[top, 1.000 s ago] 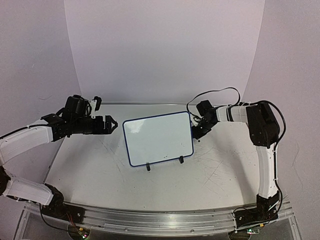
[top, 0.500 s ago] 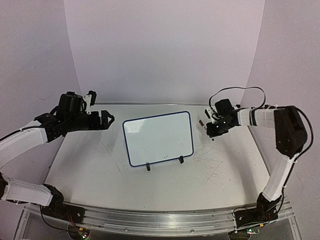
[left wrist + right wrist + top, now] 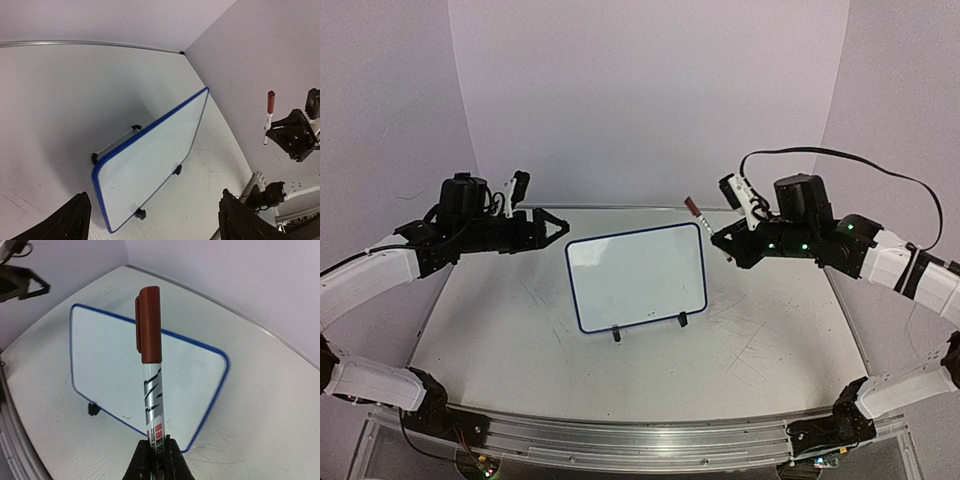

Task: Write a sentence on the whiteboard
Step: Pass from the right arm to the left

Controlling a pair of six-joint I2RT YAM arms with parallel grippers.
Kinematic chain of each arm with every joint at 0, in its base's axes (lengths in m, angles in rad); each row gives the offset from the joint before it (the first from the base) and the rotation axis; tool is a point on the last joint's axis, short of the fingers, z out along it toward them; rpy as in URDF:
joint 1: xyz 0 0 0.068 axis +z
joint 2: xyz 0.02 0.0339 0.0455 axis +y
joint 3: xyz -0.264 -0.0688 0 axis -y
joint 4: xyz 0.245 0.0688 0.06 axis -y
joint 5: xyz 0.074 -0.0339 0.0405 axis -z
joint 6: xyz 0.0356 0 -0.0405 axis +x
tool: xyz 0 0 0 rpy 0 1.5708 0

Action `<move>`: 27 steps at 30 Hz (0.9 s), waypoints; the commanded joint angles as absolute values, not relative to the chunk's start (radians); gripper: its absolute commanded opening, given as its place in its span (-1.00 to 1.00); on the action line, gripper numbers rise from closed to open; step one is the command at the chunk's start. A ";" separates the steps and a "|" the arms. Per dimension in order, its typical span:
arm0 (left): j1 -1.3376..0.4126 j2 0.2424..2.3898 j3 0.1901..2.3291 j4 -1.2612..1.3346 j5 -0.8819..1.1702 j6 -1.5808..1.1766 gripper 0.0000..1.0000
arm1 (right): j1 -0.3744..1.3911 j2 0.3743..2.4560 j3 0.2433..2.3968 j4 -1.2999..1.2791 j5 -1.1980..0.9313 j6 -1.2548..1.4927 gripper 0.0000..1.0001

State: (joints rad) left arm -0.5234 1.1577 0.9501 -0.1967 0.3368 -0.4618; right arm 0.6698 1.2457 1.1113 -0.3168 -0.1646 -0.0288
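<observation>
The whiteboard stands propped on its two black feet at the table's middle, its face blank; no sentence shows on it. It also shows in the left wrist view and the right wrist view. My right gripper hovers off the board's upper right corner, shut on a silver marker with a dark red cap on, pointing up past the fingers. The marker also shows in the top view. My left gripper is open and empty, above the table just left of the board's top left corner.
The white tabletop is scratched around the board. Purple walls close in behind and on both sides. A metal rail runs along the near edge by the arm bases. A black cable loops over the right arm.
</observation>
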 commanded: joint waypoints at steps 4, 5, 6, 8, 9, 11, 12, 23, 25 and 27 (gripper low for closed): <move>-0.591 1.240 0.976 -0.012 0.671 -0.533 0.89 | 0.839 1.360 1.187 -0.379 -0.343 -0.080 -1.00; -0.608 1.260 0.980 -0.007 0.696 -0.532 0.92 | 0.851 1.382 1.196 -0.378 -0.363 -0.087 -1.00; -0.626 1.287 0.984 -0.005 0.716 -0.534 0.94 | 0.861 1.405 1.206 -0.377 -0.381 -0.092 -1.00; -0.655 1.333 0.993 -0.004 0.730 -0.547 0.94 | 0.876 1.441 1.222 -0.372 -0.415 -0.102 -1.00; -0.666 1.357 0.995 0.004 0.730 -0.556 0.92 | 0.883 1.453 1.227 -0.367 -0.427 -0.105 -1.00; -0.685 1.391 1.001 0.045 0.747 -0.577 0.82 | 0.891 1.466 1.227 -0.348 -0.451 -0.111 -1.00; -0.695 1.405 1.003 0.057 0.758 -0.585 0.79 | 0.893 1.469 1.226 -0.339 -0.457 -0.113 -1.00; -0.731 1.510 1.077 0.102 0.849 -0.620 0.03 | 0.908 1.500 1.236 -0.333 -0.481 -0.143 -1.00; -0.738 1.518 1.089 0.107 0.855 -0.622 -0.16 | 0.909 1.500 1.237 -0.333 -0.477 -0.148 -1.00; -0.743 1.525 1.096 0.108 0.864 -0.621 -0.35 | 0.909 1.498 1.234 -0.328 -0.465 -0.152 -1.00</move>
State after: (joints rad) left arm -0.7303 1.5117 1.0392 0.0581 0.8157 -0.6136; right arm 0.9012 1.4922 1.1937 -0.3589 -0.4638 -0.1291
